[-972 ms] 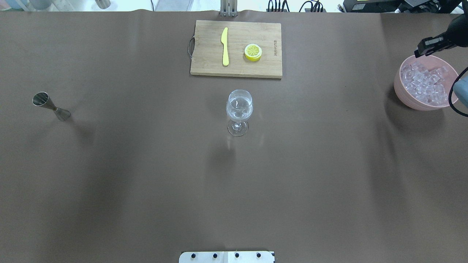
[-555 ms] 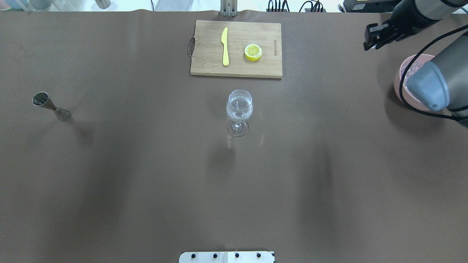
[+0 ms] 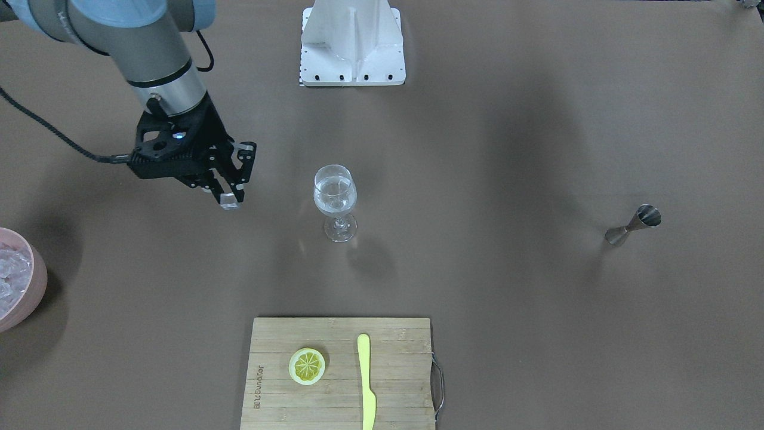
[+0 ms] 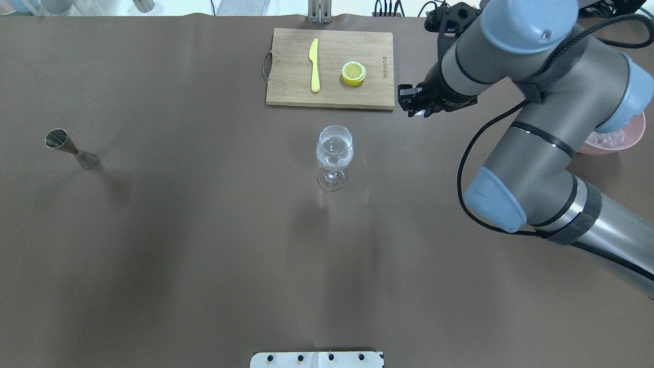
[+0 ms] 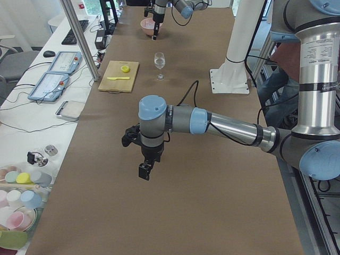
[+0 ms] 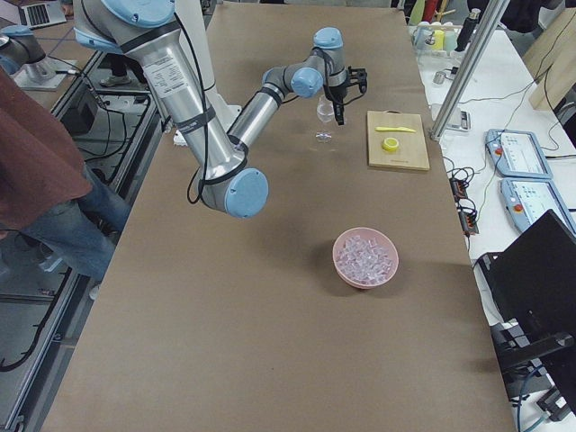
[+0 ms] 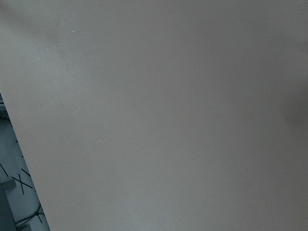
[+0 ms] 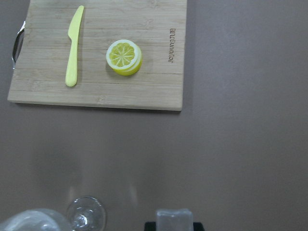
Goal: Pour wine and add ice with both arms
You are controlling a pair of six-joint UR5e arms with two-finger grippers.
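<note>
Tabletop (image 3: 537,119); ice (image 8: 174,217) in downward end effector (image 3: 229,197)

Wooden board (image 4: 332,94), matt brown table (image 4: 204,255)

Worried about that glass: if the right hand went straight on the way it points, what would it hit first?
Probably the bare brown table, not the glass. The right hand, clamped on an ice chunk, points downward beside the glass.

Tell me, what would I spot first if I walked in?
The big grey right arm reaches over the brown table, its pincer pinching an ice chunk near the wine glass in the middle. A bright yellow lemon slice sits on the wooden board.
</note>
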